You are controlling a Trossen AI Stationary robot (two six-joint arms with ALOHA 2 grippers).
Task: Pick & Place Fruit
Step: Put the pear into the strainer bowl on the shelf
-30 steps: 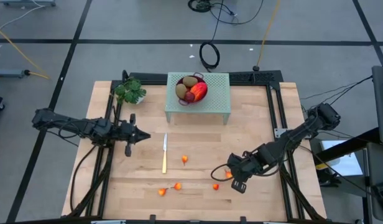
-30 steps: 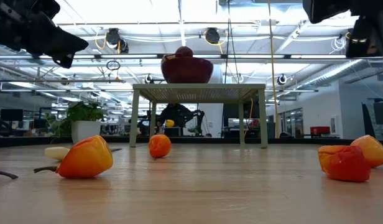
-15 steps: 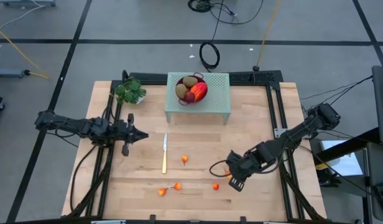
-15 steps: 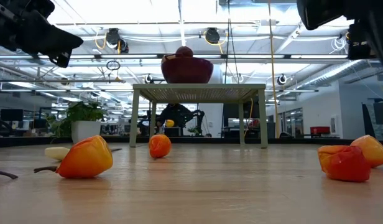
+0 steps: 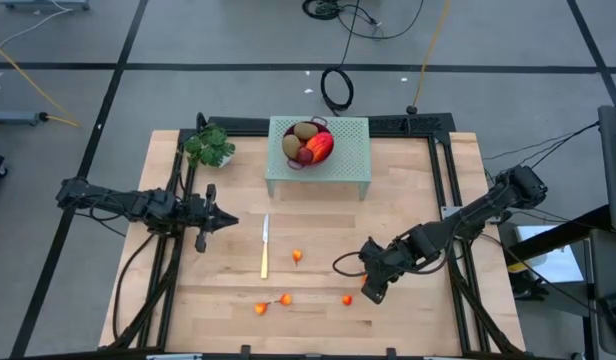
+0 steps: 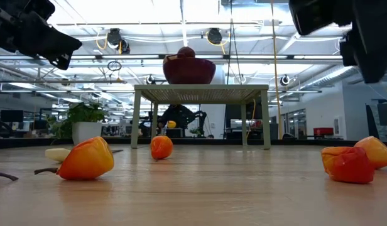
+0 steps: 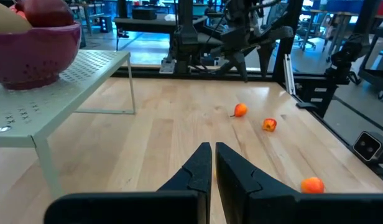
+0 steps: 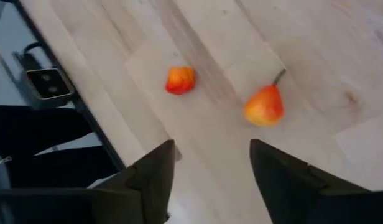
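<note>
- Although no brand, label or readable writing shows anywhere, the layout is plain: a wooden table (image 5: 408,180) seen from above, with two dark arms.
- A pale green perforated stand (image 5: 343,160) at the table's far edge carries a dark red bowl (image 5: 308,146) holding a red-yellow mango-like fruit (image 5: 322,146), two brown-green ovals (image 5: 304,130) and a dark red ball (image 5: 305,155).
- Five tiny orange-red fruits (image 5: 297,257) lie loose on the near half of the table.
- The right gripper (image 5: 369,290) hangs low near the front right, fingers spread wide and holding nothing; in its wrist view two small fruits (image 8: 264,106) lie just ahead of the fingertips, apart from them.
- The left gripper (image 5: 228,218) hovers at mid-left, fingers (image 7: 201,163) pressed almost together, empty.
- A yellow-handled knife (image 5: 265,246) lies between the arms; a green plant (image 5: 210,146) stands at the far left.
</note>
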